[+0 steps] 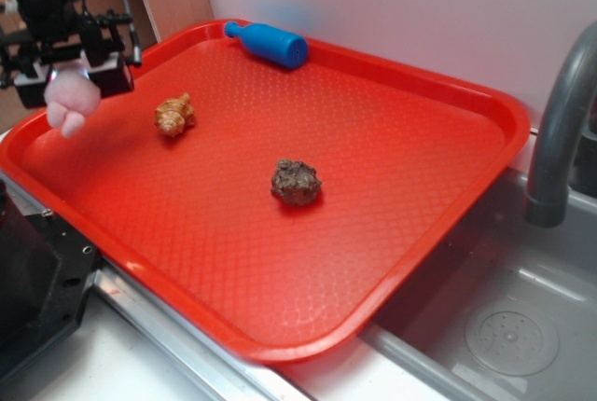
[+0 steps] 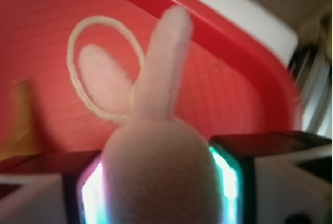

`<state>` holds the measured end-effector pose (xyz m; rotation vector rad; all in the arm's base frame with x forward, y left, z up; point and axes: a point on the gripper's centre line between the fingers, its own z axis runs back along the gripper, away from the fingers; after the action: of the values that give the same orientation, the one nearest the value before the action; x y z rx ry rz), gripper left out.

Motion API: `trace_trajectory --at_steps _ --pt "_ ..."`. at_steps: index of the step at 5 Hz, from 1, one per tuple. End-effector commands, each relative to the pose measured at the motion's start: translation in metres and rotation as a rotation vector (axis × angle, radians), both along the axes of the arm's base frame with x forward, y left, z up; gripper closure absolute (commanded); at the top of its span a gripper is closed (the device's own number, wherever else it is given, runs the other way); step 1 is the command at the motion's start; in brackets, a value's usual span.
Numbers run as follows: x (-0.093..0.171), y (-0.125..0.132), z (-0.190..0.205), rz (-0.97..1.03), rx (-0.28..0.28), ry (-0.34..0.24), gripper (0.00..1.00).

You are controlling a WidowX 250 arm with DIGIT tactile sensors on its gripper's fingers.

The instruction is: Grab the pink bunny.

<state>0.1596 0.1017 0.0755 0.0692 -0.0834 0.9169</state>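
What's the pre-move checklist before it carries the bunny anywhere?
1. Grip: gripper shut on pink bunny, pads on both sides of its body: ok.
2. Bunny off the red tray: looks lifted over the left rim: ok.
3. Loop free of the fingers: ok.
4. Shell apart from the bunny: ok.
5. Rock and blue bottle well away: ok.
6. Grip firmness: cannot tell.

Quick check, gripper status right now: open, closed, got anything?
Gripper: closed on the pink bunny, which is pinched between both fingers and lifted above the red tray.
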Motion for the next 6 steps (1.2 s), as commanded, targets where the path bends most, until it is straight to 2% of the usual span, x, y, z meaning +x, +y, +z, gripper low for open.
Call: trace_trajectory --at_steps 1,2,3,4,5,6 --pt "0.016 -0.033 0.065 -0.450 -0.041 -0.105 1.00" --pt "0.044 -0.052 0.064 -0.700 -0.052 -0.118 1.00" --pt "0.048 -0.058 0.065 -0.879 -0.045 -0.119 1.00" --pt "0.045 -0.061 0.063 -0.880 0.019 -0.116 1.00" --pt "0.044 -0.067 0.061 -0.902 0.001 -0.116 1.00" --pt "0.034 -0.075 0.053 -0.744 0.059 -0.156 1.00"
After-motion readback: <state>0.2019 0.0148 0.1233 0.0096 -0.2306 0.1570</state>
